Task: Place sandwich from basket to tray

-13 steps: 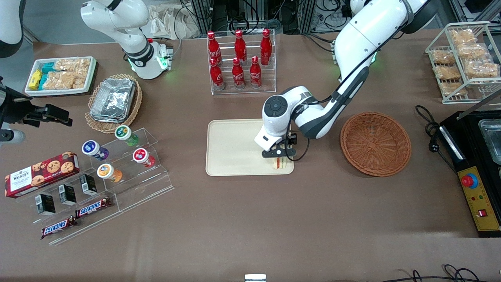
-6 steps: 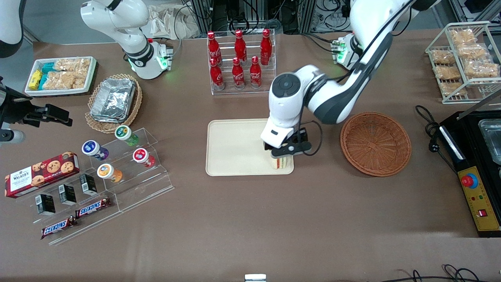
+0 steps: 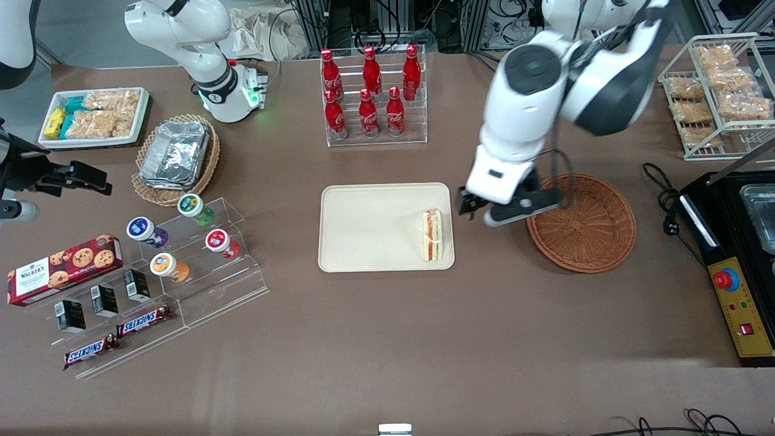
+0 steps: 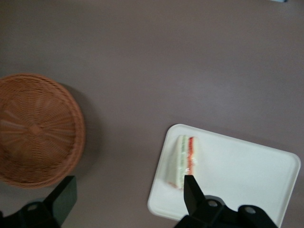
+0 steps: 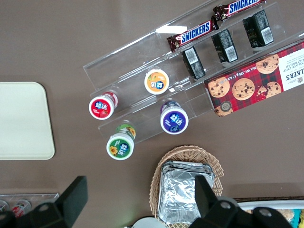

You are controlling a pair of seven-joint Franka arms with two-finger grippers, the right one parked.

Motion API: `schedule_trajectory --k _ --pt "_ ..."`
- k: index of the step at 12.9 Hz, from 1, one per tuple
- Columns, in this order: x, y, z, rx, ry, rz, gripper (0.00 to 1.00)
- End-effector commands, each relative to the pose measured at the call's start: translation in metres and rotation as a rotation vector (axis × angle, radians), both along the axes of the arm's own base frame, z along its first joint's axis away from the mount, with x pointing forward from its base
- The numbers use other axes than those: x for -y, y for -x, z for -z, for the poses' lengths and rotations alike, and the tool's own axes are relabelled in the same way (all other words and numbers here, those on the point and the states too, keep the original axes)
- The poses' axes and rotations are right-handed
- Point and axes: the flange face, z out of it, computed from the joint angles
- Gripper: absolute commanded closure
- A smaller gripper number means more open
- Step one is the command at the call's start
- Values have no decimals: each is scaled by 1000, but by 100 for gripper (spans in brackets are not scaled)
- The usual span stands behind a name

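A: Where is the sandwich [image 3: 432, 235] found?

B: It is seen lying on the tray [image 3: 369, 230], close to the tray edge that faces the basket [image 3: 590, 233]. Its orange-red and green filling layers are turned upward. In the left wrist view the sandwich [image 4: 183, 161] is shown on the tray [image 4: 247, 173] near one rounded corner, with the basket [image 4: 38, 128] well apart on the brown tablecloth.

A: And the gripper [image 3: 505, 206]?

B: It is held above the table between the tray and the basket, partly over the basket's rim. It is raised clear of the sandwich and nothing is touched by it. Its 2 fingers [image 4: 192, 194] are spread wide with nothing between them, as is shown by the left wrist view, where the gripper [image 4: 128, 199] is framed by 1 fingertip over the tray and the other near the basket.

A: What is held in the basket?

B: Only its woven bottom is seen.

A: What is set around these things?

B: 6 red cola bottles [image 3: 370, 91] are stood in a clear rack farther from the front camera than the tray. Toward the parked arm's end, 4 small capped cups [image 3: 181, 236] are kept on a clear stepped stand, with 2 Snickers bars [image 3: 118, 339] and a Walkers biscuit box [image 3: 63, 269] nearby. A tan oval basket of foil containers [image 3: 175, 154] is placed there too.
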Motion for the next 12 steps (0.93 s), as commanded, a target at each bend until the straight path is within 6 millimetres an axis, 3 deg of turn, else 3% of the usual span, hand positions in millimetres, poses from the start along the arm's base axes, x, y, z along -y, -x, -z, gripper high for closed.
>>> schedule_trajectory --k 1,4,6,9,12 --pt "-80 25 -39 -26 16 112 0" --pt "-173 38 -53 -37 33 254 0" --pt "-210 36 -54 -79 32 360 0" --pt "-241 23 -66 -84 24 393 0" --pt "-243 5 -66 -117 33 380 0"
